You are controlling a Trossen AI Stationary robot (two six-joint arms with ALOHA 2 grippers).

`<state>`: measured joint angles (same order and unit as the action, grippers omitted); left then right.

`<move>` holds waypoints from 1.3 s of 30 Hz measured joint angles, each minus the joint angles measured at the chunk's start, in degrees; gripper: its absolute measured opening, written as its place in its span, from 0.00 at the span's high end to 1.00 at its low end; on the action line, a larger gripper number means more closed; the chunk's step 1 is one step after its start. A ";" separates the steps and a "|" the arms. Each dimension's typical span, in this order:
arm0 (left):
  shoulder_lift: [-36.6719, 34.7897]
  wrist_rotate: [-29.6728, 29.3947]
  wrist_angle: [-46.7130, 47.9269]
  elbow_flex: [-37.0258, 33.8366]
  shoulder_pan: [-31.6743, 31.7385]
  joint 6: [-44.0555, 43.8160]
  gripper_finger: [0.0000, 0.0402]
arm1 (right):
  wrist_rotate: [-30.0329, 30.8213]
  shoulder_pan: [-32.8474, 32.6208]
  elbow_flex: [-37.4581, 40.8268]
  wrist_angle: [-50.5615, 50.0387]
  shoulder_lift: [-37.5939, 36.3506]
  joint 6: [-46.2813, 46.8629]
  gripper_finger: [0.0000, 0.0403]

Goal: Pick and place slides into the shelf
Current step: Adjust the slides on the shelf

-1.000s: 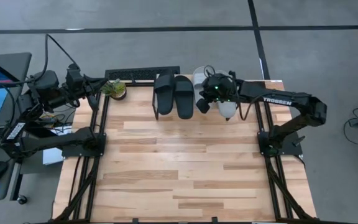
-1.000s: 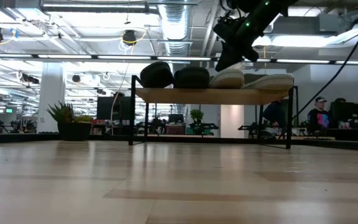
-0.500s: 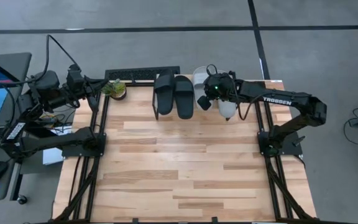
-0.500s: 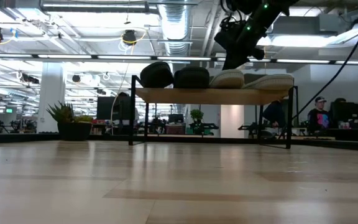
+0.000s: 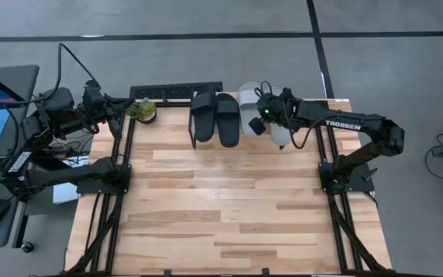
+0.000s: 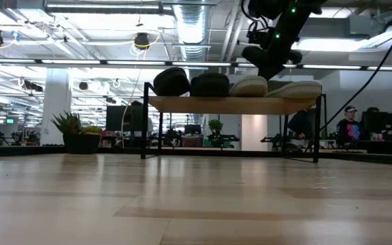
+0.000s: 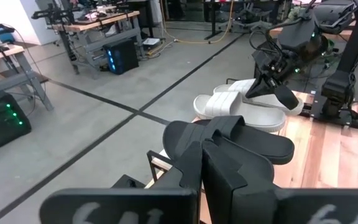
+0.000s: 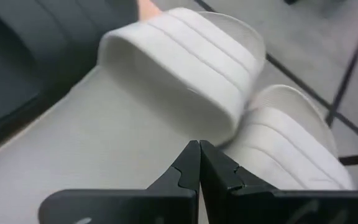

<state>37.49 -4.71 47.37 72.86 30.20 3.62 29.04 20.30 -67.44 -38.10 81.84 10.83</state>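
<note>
The shelf (image 6: 233, 104) stands at the table's far edge on thin black legs. On its plank lie two black slides (image 5: 204, 114) (image 5: 228, 115) and two light grey slides (image 5: 248, 98) (image 5: 281, 135), side by side, soles down. My right gripper (image 5: 254, 127) is shut and hovers over the near end of the left grey slide (image 8: 135, 137), behind its strap (image 8: 185, 56). In the low view my right gripper (image 6: 271, 73) points down just above the grey pair. My left gripper (image 7: 201, 155) is shut and waits off the table's far left corner (image 5: 116, 108). My right gripper has its shut fingertips over the footbed (image 8: 166, 162) of the left grey slide, coming slanting down from above and from the near side. Whether the tips touch the footbed, I cannot tell. The slide lies flat on the shelf.
A small potted plant (image 5: 142, 110) stands at the far left corner, left of the shelf. A dark keyboard (image 5: 175, 92) lies beyond the far edge. The wide wooden tabletop (image 5: 221, 208) spreads out on the near side of the shelf. People (image 6: 349, 119) sit far back in the room.
My right gripper has shifted a little toward the table's right edge above the grey slides and has turned about its wrist, from slanting toward the black slides to a different downward slant. All the slides have stayed where they were.
</note>
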 joint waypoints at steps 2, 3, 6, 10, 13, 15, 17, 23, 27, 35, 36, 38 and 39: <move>0.00 0.00 0.00 0.00 0.00 -0.02 1.00 | 2.08 -0.43 0.00 -0.71 0.00 0.79 1.00; 0.00 0.00 0.00 0.00 0.00 -0.04 1.00 | 2.97 -0.75 0.00 -0.93 0.00 1.15 1.00; -0.01 0.02 -0.02 0.00 0.00 -0.07 1.00 | 5.50 -1.60 0.00 -0.92 0.00 1.23 1.00; 0.00 0.02 -0.02 0.00 0.00 -0.12 1.00 | 7.39 -2.54 0.00 -0.95 0.00 1.39 1.00; -0.01 0.04 0.00 0.00 0.00 -0.42 1.00 | 7.62 -3.31 0.00 -0.88 0.00 1.39 1.00; 0.00 0.04 0.20 0.00 0.00 -0.57 1.00 | 5.90 -3.76 0.00 -0.42 0.00 0.15 1.00; 0.00 0.04 0.69 0.00 0.00 -0.57 1.00 | 3.46 -3.98 0.00 -0.07 0.00 -0.60 1.00; -0.01 0.04 0.76 0.00 0.00 -0.55 1.00 | 1.05 -3.94 0.00 2.38 0.00 -3.17 1.00; 0.00 0.04 0.79 0.00 0.00 -0.55 1.00 | -0.05 -3.20 0.00 4.73 0.00 -4.26 1.00; 0.01 0.04 1.06 0.01 0.00 -0.55 1.00 | -1.89 -1.06 0.17 7.43 0.00 -5.31 1.00; 0.00 0.04 1.20 0.02 0.00 -0.54 1.00 | -2.56 -0.98 0.42 8.43 0.00 -5.29 1.00; 0.01 0.05 1.37 0.02 0.00 -0.52 1.00 | -3.27 -0.93 1.37 10.10 0.00 -5.33 1.00; -0.01 0.27 1.36 0.02 0.02 -0.52 1.00 | -3.40 -0.93 1.78 10.47 0.00 -5.31 1.00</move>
<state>37.47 -4.44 48.73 72.88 30.22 3.09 25.64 19.38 -65.66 -27.63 81.84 5.52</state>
